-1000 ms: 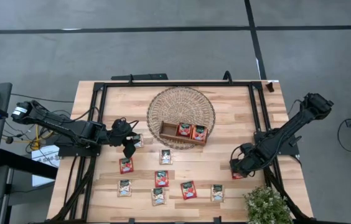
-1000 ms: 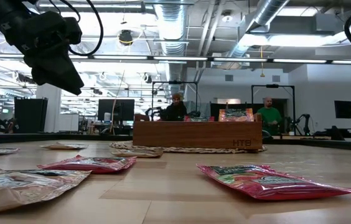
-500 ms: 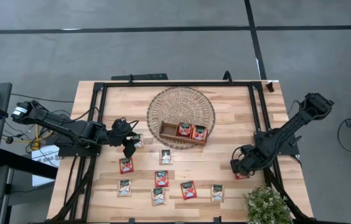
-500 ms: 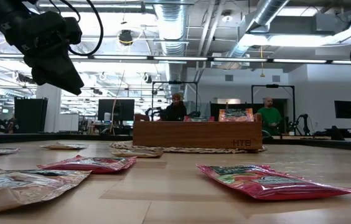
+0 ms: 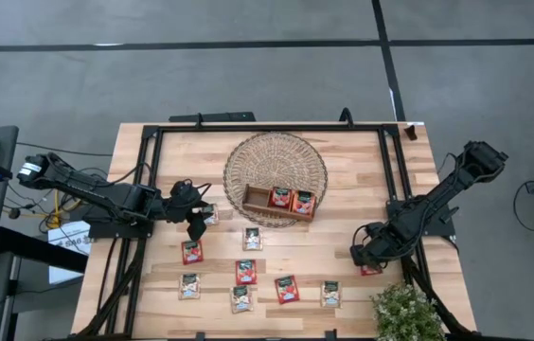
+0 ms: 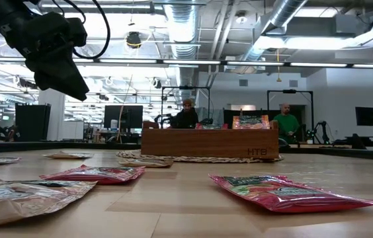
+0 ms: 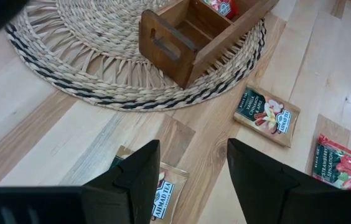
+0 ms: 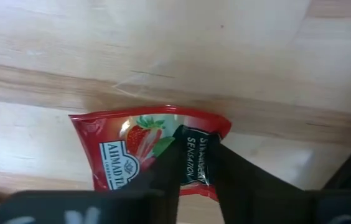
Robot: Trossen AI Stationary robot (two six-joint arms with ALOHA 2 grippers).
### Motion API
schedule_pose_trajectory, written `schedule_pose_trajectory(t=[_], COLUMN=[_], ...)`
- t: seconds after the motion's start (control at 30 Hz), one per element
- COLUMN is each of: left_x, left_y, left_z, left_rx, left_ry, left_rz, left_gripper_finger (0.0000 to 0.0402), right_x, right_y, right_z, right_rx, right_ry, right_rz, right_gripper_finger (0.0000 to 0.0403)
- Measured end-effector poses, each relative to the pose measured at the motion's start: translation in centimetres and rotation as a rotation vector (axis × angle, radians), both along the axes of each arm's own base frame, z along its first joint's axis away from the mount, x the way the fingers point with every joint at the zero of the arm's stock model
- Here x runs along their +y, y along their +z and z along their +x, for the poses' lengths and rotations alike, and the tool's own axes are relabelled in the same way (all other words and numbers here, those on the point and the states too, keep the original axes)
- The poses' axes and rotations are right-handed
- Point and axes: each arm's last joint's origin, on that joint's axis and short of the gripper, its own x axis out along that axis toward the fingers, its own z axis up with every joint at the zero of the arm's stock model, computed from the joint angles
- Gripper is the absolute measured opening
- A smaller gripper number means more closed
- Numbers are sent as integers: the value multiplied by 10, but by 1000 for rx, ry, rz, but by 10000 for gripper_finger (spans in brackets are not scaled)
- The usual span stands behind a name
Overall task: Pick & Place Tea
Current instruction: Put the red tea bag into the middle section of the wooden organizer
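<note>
On the wooden table (image 5: 343, 242), our right gripper (image 8: 194, 168) is down at the right edge, its fingers pinched onto a red tea sachet (image 8: 126, 149) lying flat; we should grip firmly before lifting toward the tray (image 5: 279, 202). Our left gripper (image 7: 191, 171) hovers, fingers apart.
</note>
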Motion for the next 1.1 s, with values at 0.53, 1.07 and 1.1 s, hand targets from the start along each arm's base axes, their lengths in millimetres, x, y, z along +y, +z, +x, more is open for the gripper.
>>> schedule_pose_trajectory(t=[0.53,1.07,1.1], left_x=[0,0,0], left_y=[0,0,0], left_z=[0,0,0], left_rx=[0,-1,-1], left_ry=[0,1,1], left_rz=[0,1,1], left_gripper_finger=[179,179,179], right_x=[1,4,2], right_y=[2,69,76], right_z=[2,50,55], right_rx=[-19,-429,-453], right_ry=[25,195,215], right_rz=[-7,-341,-382], right_gripper_finger=[3,1,1])
